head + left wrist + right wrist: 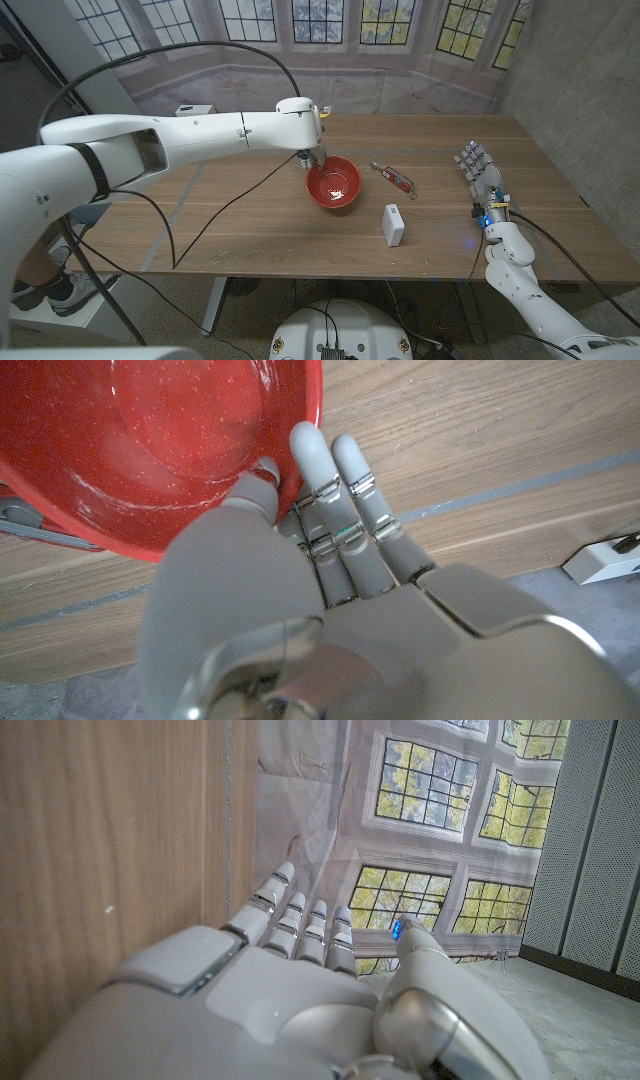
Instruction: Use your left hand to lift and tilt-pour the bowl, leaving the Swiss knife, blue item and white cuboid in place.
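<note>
My left robot hand [312, 156] reaches across the worktop [240, 225] and pinches the red bowl [333, 183] by its far rim, thumb inside, fingers [318, 465] outside. My right robot hand [478, 168] stands open at the right edge, holding nothing. Swiss knife [394, 178] and white cuboid [393, 225] lie just beside the bowl. Windows [320, 20] stand behind.

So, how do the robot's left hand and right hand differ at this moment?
The left hand is at the red bowl, its fingers gripping the rim; the right hand holds nothing, fingers straight and apart. The left hand reaches over the table's middle, while the right hand waits near the right edge, away from the bowl. Both are grey robot hands.
</note>
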Controlling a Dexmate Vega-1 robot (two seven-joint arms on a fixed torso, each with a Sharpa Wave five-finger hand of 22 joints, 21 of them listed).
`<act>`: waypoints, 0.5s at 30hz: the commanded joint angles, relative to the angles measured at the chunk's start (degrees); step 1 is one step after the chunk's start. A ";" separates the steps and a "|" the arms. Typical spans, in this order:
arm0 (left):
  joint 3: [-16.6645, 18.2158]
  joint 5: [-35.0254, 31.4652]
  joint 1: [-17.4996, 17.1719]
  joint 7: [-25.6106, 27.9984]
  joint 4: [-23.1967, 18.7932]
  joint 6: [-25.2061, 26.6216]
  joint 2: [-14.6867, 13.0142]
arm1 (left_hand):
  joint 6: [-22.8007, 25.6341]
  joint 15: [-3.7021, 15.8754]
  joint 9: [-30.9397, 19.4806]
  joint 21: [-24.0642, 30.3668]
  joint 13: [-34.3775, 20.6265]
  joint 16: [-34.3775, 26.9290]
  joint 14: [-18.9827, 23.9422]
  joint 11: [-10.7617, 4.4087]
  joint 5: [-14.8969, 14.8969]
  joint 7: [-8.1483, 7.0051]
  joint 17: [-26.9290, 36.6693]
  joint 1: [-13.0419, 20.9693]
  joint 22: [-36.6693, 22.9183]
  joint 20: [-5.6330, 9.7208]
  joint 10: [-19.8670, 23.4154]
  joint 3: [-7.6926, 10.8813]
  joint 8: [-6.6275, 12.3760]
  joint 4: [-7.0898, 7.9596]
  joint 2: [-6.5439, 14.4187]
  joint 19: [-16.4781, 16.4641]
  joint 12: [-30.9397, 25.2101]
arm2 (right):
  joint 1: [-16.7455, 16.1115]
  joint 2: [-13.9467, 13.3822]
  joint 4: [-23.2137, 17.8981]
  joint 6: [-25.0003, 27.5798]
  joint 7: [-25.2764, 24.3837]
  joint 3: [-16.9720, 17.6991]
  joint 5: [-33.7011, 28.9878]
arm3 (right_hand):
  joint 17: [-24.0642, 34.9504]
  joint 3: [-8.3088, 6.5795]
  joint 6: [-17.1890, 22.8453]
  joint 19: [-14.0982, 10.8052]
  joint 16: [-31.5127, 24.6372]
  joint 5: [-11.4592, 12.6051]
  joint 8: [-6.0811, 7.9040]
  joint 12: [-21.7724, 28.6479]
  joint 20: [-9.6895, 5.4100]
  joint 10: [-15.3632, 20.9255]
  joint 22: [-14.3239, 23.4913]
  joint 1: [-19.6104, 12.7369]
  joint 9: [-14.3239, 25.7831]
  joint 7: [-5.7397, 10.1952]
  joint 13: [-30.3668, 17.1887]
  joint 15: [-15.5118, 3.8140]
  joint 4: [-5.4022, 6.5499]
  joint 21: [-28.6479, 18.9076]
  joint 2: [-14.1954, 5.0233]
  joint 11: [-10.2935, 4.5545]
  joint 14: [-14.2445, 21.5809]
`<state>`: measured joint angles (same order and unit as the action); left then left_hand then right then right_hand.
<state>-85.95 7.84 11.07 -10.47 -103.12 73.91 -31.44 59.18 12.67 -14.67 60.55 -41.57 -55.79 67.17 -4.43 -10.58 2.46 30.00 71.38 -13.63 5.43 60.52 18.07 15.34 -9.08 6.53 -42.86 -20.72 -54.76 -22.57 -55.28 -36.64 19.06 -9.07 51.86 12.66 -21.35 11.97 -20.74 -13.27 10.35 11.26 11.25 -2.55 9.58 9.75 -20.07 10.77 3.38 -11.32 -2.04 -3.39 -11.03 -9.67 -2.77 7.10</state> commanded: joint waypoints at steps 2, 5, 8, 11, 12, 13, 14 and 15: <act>-0.94 -2.73 0.69 -0.09 -1.49 -0.89 -0.37 | 1.27 0.36 -0.20 0.59 -0.40 -0.37 0.09 -2.29 0.18 0.63 0.17 0.49 0.04 -0.05 2.70 -0.18 -0.15 -0.03 0.15 0.40 0.07 | 0.63 0.45 1.29 -0.26 0.73 0.06 0.37 | 0.12 -0.28 0.49 -0.61 -0.33 -0.16 0.08 0.19 -1.95 0.53 0.06 0.15 0.30 0.09 -0.14 -1.67 -0.28 -0.19 -0.22 0.18 0.65; -1.49 -3.54 1.06 -0.27 -1.52 -1.17 -0.38 | 1.33 0.36 -0.24 0.75 -0.56 -0.40 0.14 -2.24 0.18 0.59 0.21 0.46 0.14 -0.01 2.74 -0.23 -0.21 0.01 0.19 0.50 0.10 | 0.94 0.56 1.74 -0.24 1.11 0.11 0.54 | 0.13 -0.29 0.51 -0.68 -0.34 -0.16 0.09 0.21 -2.05 0.58 0.06 0.17 0.31 0.10 -0.14 -1.70 -0.26 -0.22 -0.24 0.20 0.67; -2.01 -4.49 1.33 -0.24 -1.78 -1.23 -0.42 | 1.28 0.36 -0.30 1.02 -0.76 -0.43 0.13 -2.12 0.18 0.50 0.29 0.45 0.29 0.03 2.73 -0.30 -0.36 0.01 0.17 0.58 0.19 | 1.14 0.57 2.02 -0.21 1.28 0.13 0.56 | 0.13 -0.29 0.48 -0.66 -0.34 -0.16 0.08 0.19 -2.06 0.54 0.06 0.17 0.31 0.07 -0.14 -1.67 -0.27 -0.21 -0.23 0.23 0.66; -2.48 -5.47 1.46 -0.08 -2.12 -1.30 -0.53 | 1.40 0.36 -0.33 1.22 -0.90 -0.36 0.04 -2.29 0.18 0.44 0.25 0.45 0.39 0.04 2.93 -0.34 -0.39 0.00 0.16 0.58 0.17 | 1.43 0.75 2.52 -0.32 1.69 0.21 0.75 | 0.13 -0.31 0.46 -0.67 -0.35 -0.16 0.07 0.19 -2.10 0.52 0.06 0.15 0.31 0.05 -0.14 -1.72 -0.29 -0.21 -0.22 0.17 0.69; -2.91 -5.94 1.64 -0.04 -2.27 -1.31 -0.54 | 1.43 0.36 -0.35 1.30 -0.98 -0.34 0.02 -2.28 0.18 0.48 0.23 0.45 0.45 0.10 3.00 -0.36 -0.43 0.00 0.16 0.64 0.17 | 1.65 0.82 2.89 -0.35 1.89 0.20 0.77 | 0.13 -0.30 0.49 -0.68 -0.35 -0.16 0.08 0.19 -2.11 0.53 0.06 0.16 0.31 0.06 -0.14 -1.72 -0.29 -0.21 -0.21 0.19 0.69; -3.17 -6.35 1.69 0.07 -2.43 -1.29 -0.54 | 1.48 0.36 -0.37 1.39 -1.06 -0.33 0.05 -2.47 0.17 0.44 0.20 0.44 0.49 0.07 2.98 -0.38 -0.44 0.01 0.17 0.66 0.19 | 1.83 0.93 3.19 -0.43 2.08 0.22 0.82 | 0.13 -0.31 0.51 -0.67 -0.35 -0.16 0.09 0.20 -2.12 0.56 0.06 0.16 0.31 0.08 -0.14 -1.74 -0.30 -0.20 -0.21 0.16 0.68; -3.38 -6.69 1.73 0.11 -2.56 -1.32 -0.56 | 1.44 0.36 -0.39 1.47 -1.04 -0.42 0.14 -2.47 0.17 0.46 0.30 0.44 0.54 0.10 3.00 -0.40 -0.50 0.01 0.17 0.68 0.26 | 1.98 1.02 3.44 -0.49 2.19 0.22 0.83 | 0.13 -0.32 0.49 -0.70 -0.35 -0.16 0.08 0.20 -2.12 0.56 0.06 0.15 0.31 0.08 -0.14 -1.73 -0.31 -0.21 -0.21 0.20 0.69; -3.71 -7.12 1.82 0.20 -2.73 -1.29 -0.58 | 1.44 0.36 -0.40 1.50 -1.08 -0.39 0.10 -2.42 0.17 0.48 0.28 0.44 0.56 0.12 2.99 -0.41 -0.52 0.01 0.17 0.72 0.28 | 2.06 1.08 3.60 -0.54 2.34 0.24 0.89 | 0.13 -0.31 0.49 -0.70 -0.35 -0.16 0.08 0.20 -2.12 0.57 0.06 0.15 0.31 0.05 -0.14 -1.70 -0.31 -0.21 -0.21 0.20 0.70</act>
<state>-87.65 4.72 12.12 -10.49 -104.65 73.05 -31.80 59.57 12.69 -14.83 61.68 -42.37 -55.79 67.15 -4.43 -10.58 2.25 30.16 71.40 -13.03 5.42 60.51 18.07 15.19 -9.08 6.54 -42.24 -20.69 -53.93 -22.13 -53.90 -36.85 20.20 -9.06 52.28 12.65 -21.35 11.97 -20.74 -13.27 10.35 11.26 11.25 -2.55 9.58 9.74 -20.07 10.77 3.38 -11.32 -2.04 -3.39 -11.03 -9.67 -2.77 7.10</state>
